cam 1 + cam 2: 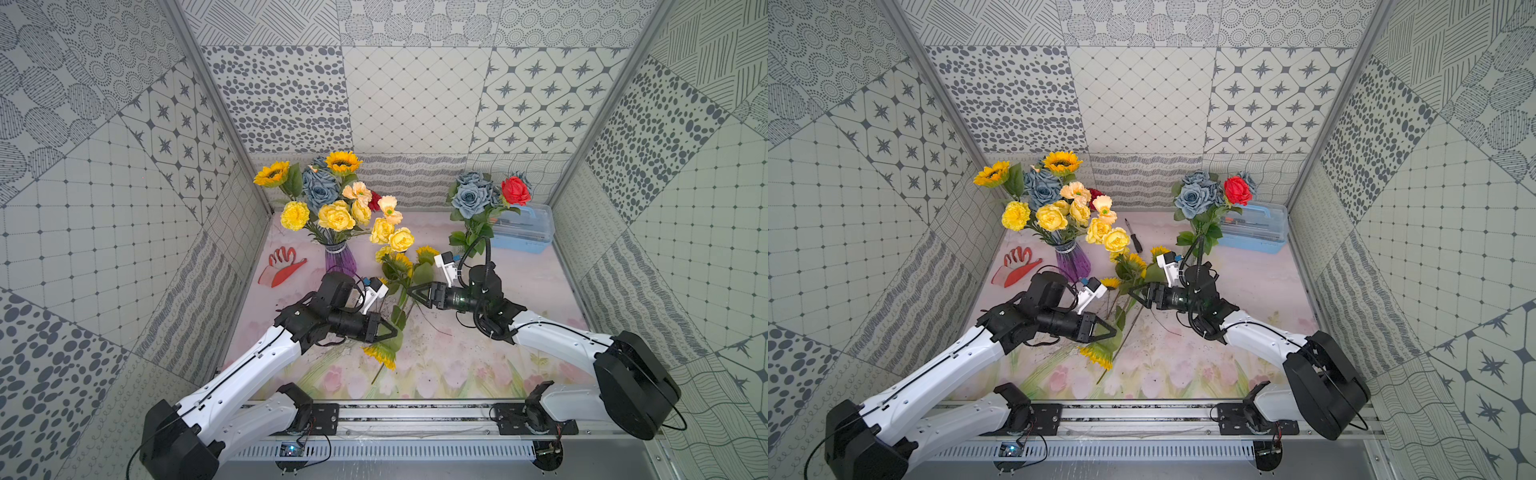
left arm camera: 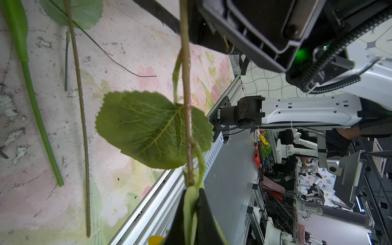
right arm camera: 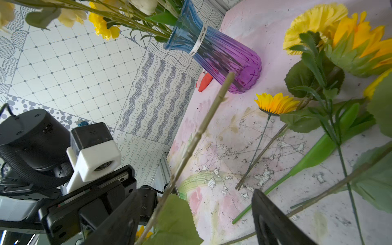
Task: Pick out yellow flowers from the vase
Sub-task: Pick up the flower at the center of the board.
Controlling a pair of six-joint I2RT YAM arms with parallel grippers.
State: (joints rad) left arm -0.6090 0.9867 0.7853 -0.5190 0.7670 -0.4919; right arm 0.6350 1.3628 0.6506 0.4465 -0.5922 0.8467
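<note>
Clamping a sunflower stem, left gripper; right gripper spread wide.

Both top views look steeply down over the whole worktop; wrist views sit close above it, facing each other.

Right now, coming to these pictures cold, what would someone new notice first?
The purple vase at the table's back left, crowded with yellow and grey-blue blooms, draws the eye first. Mid-table, the left gripper is shut on a sunflower by its stem, while the right gripper stands open around that stem, beside yellow flowers lying on the table. A red rose glows in a second bunch at the back right.
</note>
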